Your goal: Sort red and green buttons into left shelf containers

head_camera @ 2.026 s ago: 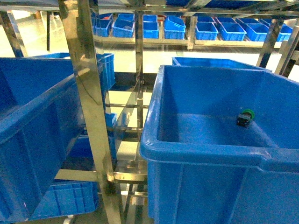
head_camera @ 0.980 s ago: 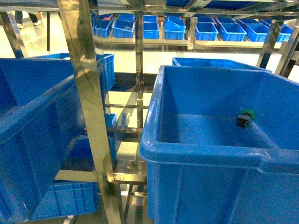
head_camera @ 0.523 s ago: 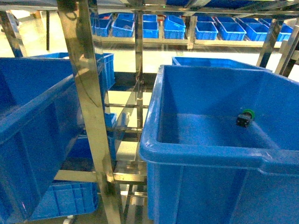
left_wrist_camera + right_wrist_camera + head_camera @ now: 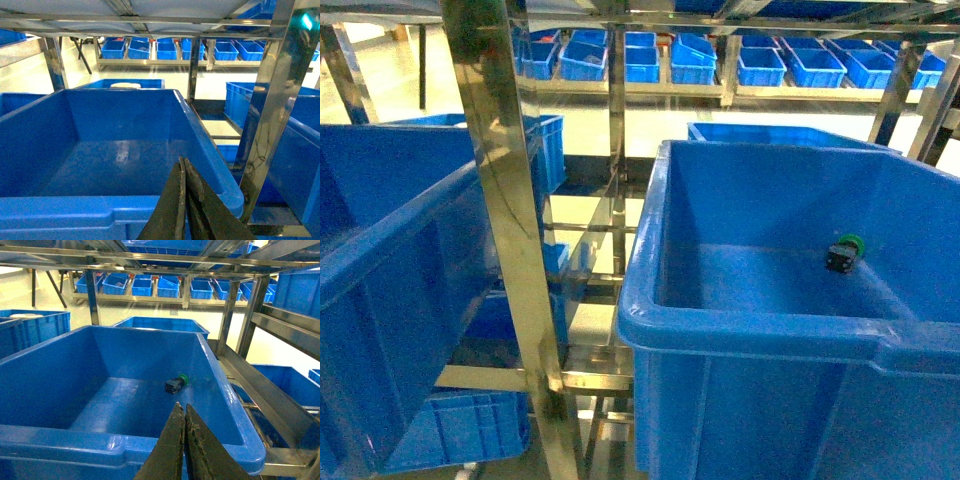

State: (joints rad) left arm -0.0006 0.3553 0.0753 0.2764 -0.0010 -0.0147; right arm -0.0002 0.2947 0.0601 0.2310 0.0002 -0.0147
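Note:
One green button [image 4: 845, 252] lies on its side on the floor of the right-hand large blue tub [image 4: 750, 335], near the tub's far right. The right wrist view shows the same green button [image 4: 177, 383] just beyond my right gripper [image 4: 181, 406], which is shut and empty above the near rim of that tub [image 4: 60, 437]. My left gripper [image 4: 183, 161] is shut and empty over the near rim of the other large tub [image 4: 60, 202], whose floor is bare. That left tub [image 4: 380, 250] sits at the left of the head view. No red button is in view. Neither gripper shows in the head view.
A shiny steel shelf post [image 4: 510, 250] stands between the two tubs, seen as a post [image 4: 270, 115] in the left wrist view. Rows of small blue trays [image 4: 720, 60] fill a far rack. More blue crates [image 4: 460, 430] sit on lower shelves.

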